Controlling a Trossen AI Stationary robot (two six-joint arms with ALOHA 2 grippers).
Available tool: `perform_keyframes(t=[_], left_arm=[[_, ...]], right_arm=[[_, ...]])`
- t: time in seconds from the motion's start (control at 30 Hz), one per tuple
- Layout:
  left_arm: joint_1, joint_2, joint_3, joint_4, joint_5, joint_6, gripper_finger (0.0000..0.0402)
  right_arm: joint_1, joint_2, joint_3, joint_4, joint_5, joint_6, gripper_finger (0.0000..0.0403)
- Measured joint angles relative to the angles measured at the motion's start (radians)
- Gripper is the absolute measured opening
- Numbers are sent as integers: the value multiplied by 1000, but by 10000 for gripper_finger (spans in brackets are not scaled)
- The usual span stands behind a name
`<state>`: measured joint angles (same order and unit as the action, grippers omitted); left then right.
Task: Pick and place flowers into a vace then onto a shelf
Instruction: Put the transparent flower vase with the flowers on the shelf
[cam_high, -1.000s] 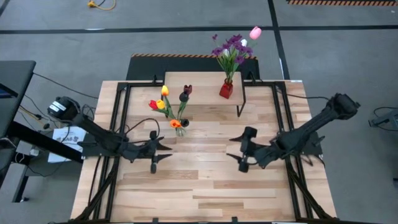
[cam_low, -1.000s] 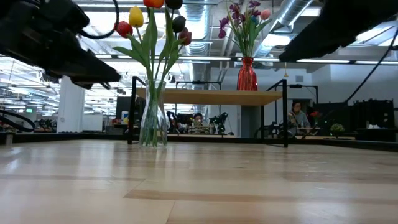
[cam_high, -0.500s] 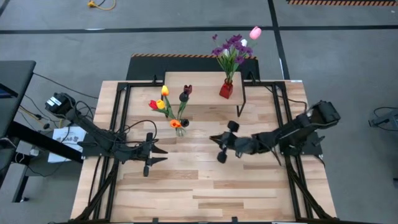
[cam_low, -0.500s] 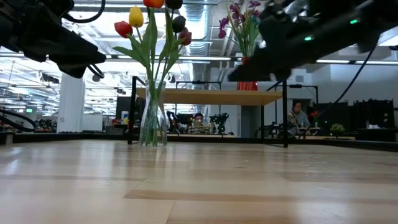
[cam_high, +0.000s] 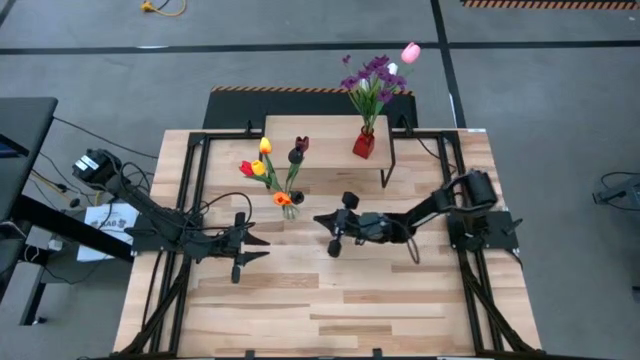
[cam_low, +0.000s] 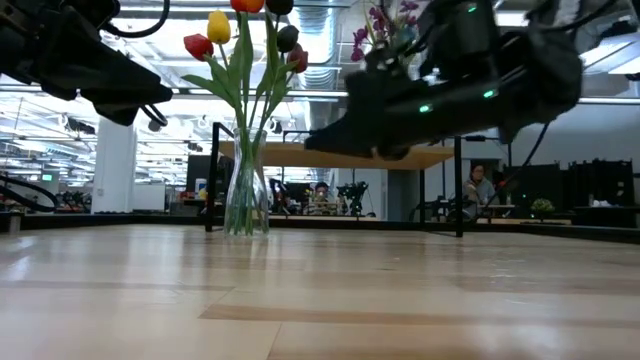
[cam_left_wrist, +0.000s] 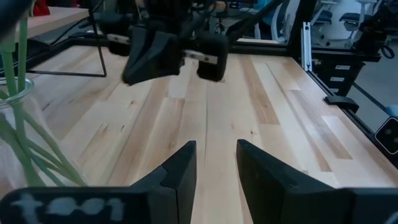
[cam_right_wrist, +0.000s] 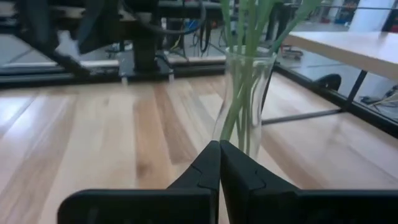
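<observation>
A clear glass vase (cam_high: 290, 207) stands on the table in front of the shelf. It holds tulips (cam_high: 264, 165) with yellow, red, orange and dark heads. The shelf (cam_high: 325, 150), a light plank on black legs, carries a red vase (cam_high: 363, 146) with purple blossoms and a pink tulip (cam_high: 410, 52). My right gripper (cam_high: 318, 220) is shut and points level at the glass vase (cam_right_wrist: 245, 106) from the table's right, a short way off it. My left gripper (cam_high: 262, 244) hovers open at the table's left, near the vase, with nothing between its fingers (cam_left_wrist: 180, 171).
Black frame rails (cam_high: 190, 200) run along both sides of the table. The shelf's thin black legs (cam_high: 385, 178) stand just behind my right gripper. Bare wood (cam_high: 340, 300) fills the near half of the table. People sit in the room beyond (cam_low: 478, 190).
My right gripper has swung down and toward the table's left, from the right side to just beside the glass vase. It has tipped level and its fingers have shut. My left gripper has drawn back a little toward the left edge. The vases and flowers have stayed put.
</observation>
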<state>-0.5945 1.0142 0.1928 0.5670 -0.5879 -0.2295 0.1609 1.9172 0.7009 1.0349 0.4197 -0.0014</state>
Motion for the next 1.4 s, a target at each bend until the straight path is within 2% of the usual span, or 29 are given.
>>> perform_keyframes(t=[0.1, 0.23, 0.37, 0.6, 0.7, 0.83, 1.13, 1.4], left_arm=[[0, 0, 0, 0, 0, 0, 103], [0, 0, 0, 0, 4, -10, 103], [0, 0, 0, -1, 4, -25, 103], [0, 0, 0, -1, 4, -42, 103], [0, 0, 0, -1, 3, -51, 103], [-1, 0, 0, -1, 3, -55, 103], [-1, 0, 0, -1, 0, -63, 103], [-1, 0, 0, 3, 0, -64, 103]], right_arm=[[-27, 47, 33, 33, -31, 1, 1], [-66, 84, 67, 51, -158, 15, 1], [-105, 87, 91, 31, -287, 20, 0], [-158, 86, 111, -22, -407, -43, 0], [-175, 86, 111, -51, -379, -53, 0], [-191, 86, 111, -82, -236, -62, 0], [-194, 113, 118, -60, -82, -12, 0], [-173, 218, 245, -89, -77, -6, 0]])
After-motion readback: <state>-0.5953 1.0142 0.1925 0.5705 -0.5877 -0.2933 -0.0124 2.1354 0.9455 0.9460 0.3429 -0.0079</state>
